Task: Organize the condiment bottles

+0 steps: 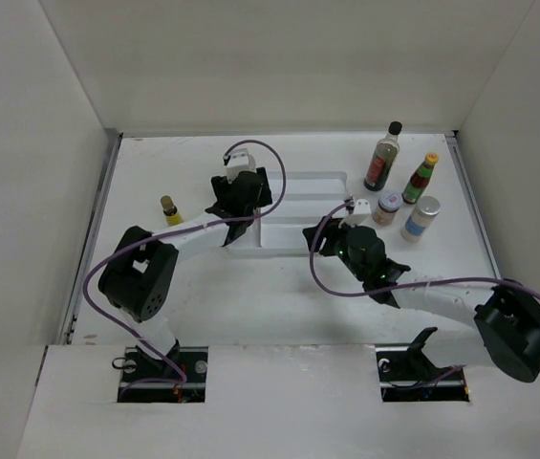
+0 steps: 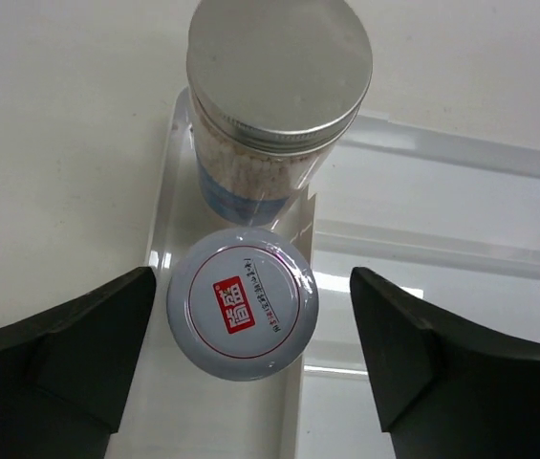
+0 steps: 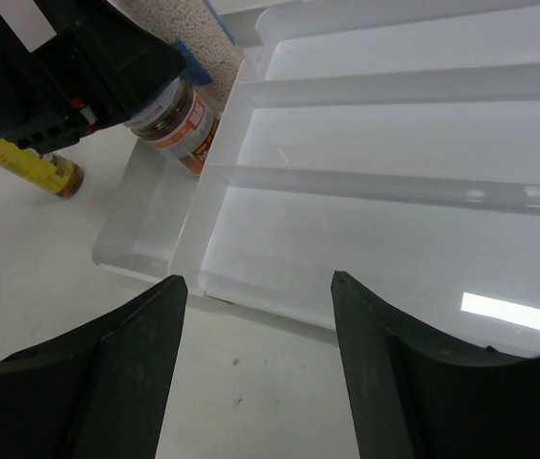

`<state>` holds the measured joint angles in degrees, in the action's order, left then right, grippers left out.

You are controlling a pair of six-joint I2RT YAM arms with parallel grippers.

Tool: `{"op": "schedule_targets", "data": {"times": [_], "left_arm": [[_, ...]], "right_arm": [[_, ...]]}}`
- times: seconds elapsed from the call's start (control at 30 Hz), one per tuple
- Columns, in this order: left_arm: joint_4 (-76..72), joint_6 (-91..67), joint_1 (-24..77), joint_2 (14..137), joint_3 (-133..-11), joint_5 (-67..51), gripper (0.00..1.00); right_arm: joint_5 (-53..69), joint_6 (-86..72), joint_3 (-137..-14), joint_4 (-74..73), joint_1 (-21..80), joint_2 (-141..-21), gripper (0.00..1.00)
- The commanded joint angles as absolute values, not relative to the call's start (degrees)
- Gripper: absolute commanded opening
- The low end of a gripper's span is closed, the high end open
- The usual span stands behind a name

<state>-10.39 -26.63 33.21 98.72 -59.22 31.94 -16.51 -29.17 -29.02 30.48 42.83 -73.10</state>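
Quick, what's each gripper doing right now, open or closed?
Left gripper: open, straddling the red-labelled jar, not touching it.
Right gripper: open, empty, by the white tray.

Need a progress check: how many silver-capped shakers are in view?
2. One shaker stands in the tray, narrow end slot; the other shaker on the table, right of it.

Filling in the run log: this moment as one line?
left gripper open over jar in tray | right gripper open, empty | shaker next to jar

Black-and-white arms (image 1: 136,277) with purple cables (image 1: 279,182); left tool (image 2: 250,325) and right tool (image 3: 258,287) bear matte black fingers (image 2: 69,354)
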Motion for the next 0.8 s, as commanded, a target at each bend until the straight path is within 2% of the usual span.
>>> {"op": "schedule_targets", "data": {"times": [0.0, 0.07, 0.1, 0.17, 0.23, 0.33, 0.43, 0.53, 0.63, 0.77], "left_arm": [[-15.82, -26.45, 34.05, 92.30, -59.33, 34.18, 0.86], [-16.96, -26.28, 35.02, 89.49, -57.23, 35.41, 0.89], [-18.01, -26.37, 35.72, 87.47, -55.56, 36.20, 0.89], [-20.47, -26.80, 37.56, 82.99, -51.00, 37.70, 0.90], [-22.93, -27.42, 40.02, 78.16, -45.82, 39.45, 0.90], [-26.18, -28.56, 43.63, 70.95, -37.73, 41.13, 0.87], [-28.38, -31.98, 45.91, 64.10, -29.82, 40.87, 0.83], [-29.35, -35.76, 47.24, 56.80, -22.52, 40.69, 0.82], [-29.62, -37.52, 46.80, 50.03, -17.16, 40.61, 0.83], [-29.71, -37.35, 44.17, 43.61, -12.31, 40.34, 0.84]], "right_arm": [[-17.93, -27.78, -28.56, 33.49, 41.97, -70.75, 0.58], [-18.10, -27.77, -27.95, 33.22, 41.18, -69.70, 0.41], [-18.37, -27.95, -27.69, 32.87, 40.83, -68.91, 0.37], [-19.85, -27.95, -27.51, 31.47, 40.04, -66.81, 0.34], [-22.40, -27.95, -27.86, 27.97, 38.63, -63.65, 0.36], [-27.84, -27.77, -29.35, 19.54, 34.86, -58.38, 0.50], [-31.37, -27.95, -30.58, 12.59, 29.33, -54.33, 0.68], [-33.66, -27.69, -33.30, 5.74, 23.09, -54.40, 0.84], [-33.49, -27.25, -36.90, 2.46, 19.48, -57.91, 0.92], [-32.43, -25.58, -42.96, 2.11, 18.15, -64.58, 0.95]]}}
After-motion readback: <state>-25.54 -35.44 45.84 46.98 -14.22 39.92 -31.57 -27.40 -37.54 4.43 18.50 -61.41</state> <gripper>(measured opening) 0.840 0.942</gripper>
